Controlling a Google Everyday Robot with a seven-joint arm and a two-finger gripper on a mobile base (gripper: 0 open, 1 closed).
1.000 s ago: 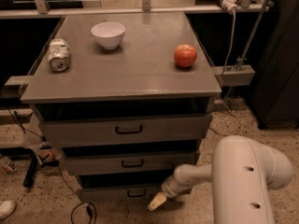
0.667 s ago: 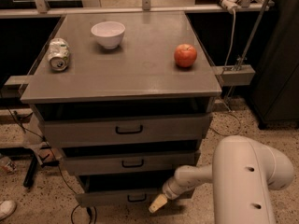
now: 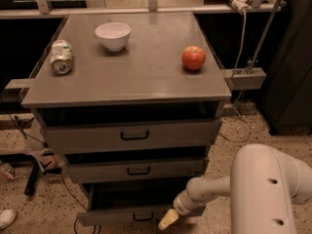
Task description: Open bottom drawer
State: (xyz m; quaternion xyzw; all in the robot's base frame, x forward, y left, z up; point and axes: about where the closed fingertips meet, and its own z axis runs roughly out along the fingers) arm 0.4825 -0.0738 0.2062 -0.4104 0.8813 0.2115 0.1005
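Three grey drawer fronts sat stacked under the cabinet top [image 3: 131, 82], and the bottom drawer [image 3: 117, 219] stood pulled out at the foot of the unit. Its front was lower in view and further forward than a second earlier, with more dark interior showing behind it. The top drawer [image 3: 131, 134] and middle drawer [image 3: 97, 171] had not shifted. The gripper [image 3: 168, 219] had come forward with the drawer. Its cream tip lay against the front panel, just right of the small black loop handle [image 3: 143, 217], at the end of the white arm [image 3: 263, 189]. Whether the gripper was open or closed could not be told. On top lay a crushed can [image 3: 61, 56] whose print was unreadable, a white bowl [image 3: 113, 35] and a red apple [image 3: 193, 58], all where they had been.
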